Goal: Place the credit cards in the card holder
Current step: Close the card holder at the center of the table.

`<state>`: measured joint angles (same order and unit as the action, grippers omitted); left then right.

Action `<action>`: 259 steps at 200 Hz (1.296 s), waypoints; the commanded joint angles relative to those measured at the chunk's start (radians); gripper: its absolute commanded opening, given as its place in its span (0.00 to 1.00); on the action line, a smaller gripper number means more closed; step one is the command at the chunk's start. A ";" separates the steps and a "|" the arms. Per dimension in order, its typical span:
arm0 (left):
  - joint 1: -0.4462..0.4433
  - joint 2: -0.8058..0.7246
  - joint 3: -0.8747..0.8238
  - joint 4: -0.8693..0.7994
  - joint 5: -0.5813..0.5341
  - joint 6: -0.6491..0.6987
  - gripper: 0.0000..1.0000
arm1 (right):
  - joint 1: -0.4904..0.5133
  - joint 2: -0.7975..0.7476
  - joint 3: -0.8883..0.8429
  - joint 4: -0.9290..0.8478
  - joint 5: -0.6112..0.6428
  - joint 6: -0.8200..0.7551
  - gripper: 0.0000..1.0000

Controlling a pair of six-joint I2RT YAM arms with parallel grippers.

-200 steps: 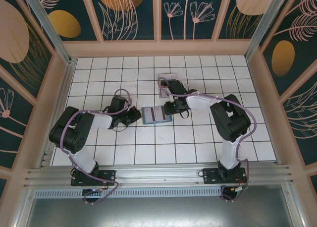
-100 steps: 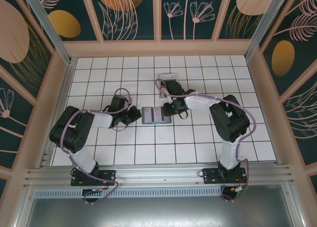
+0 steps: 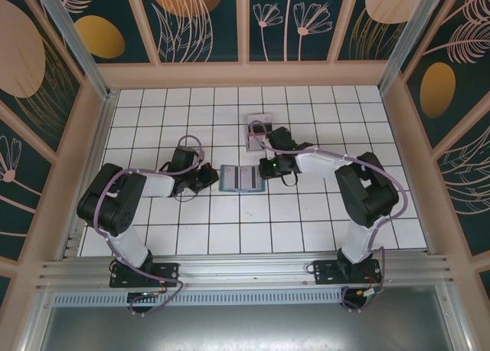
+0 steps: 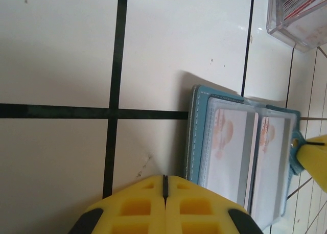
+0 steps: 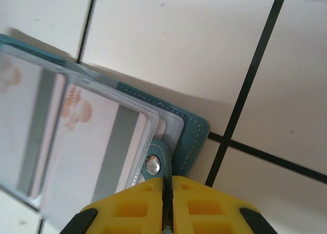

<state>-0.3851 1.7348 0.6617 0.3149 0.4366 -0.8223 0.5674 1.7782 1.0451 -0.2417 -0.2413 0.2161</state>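
Teal-blue folding card holder (image 3: 242, 178) lies open and flat on the white tiled table (image 3: 191, 236), about in the middle, seen from the top camera. The left gripper (image 3: 208, 179) sits low just to the left of it. The right gripper (image 3: 266, 169) sits low at its right edge. So the holder is between the two grippers. A small clear plastic tray (image 3: 259, 130) stands on the table a little farther back, near the right arm.

From the left wrist camera, the left gripper's yellow fingers are pressed together with nothing between them. They are right beside the holder's near corner, but I cannot tell if they touch it. The holder shows a teal stitched rim and clear sleeves inside. Two pale cards (image 4: 227, 152) with faded orange marks sit in the sleeves, side by side. A small teal strap tab (image 4: 295, 155) sticks out from the far side of the holder, and a yellow finger of the right gripper touches it. The clear tray is in the top corner, well apart from the holder, with red-striped thin plastic credit cards (image 4: 301, 1) inside.

From the right wrist camera, the right gripper's yellow fingers are pinched together on the end of the strap tab. A round silver snap (image 5: 152, 163) shines on the tab, just above the fingertips. The holder's corner lies flat on the tiles, with a grey-striped pale card in the top sleeve.
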 commanded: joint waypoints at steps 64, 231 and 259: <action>0.006 0.050 0.036 -0.020 -0.007 0.022 0.00 | -0.095 -0.128 -0.246 0.557 -0.514 0.193 0.09; 0.027 0.003 0.023 -0.063 0.008 0.034 0.00 | 0.081 0.263 0.116 0.514 -0.365 0.314 0.10; 0.048 -0.107 0.078 -0.328 -0.148 0.152 0.07 | 0.101 0.315 0.181 0.410 -0.328 0.263 0.12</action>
<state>-0.3614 1.7229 0.6872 0.2459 0.4301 -0.7902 0.6510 2.0491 1.1637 0.2798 -0.6300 0.5285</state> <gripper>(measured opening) 0.063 0.115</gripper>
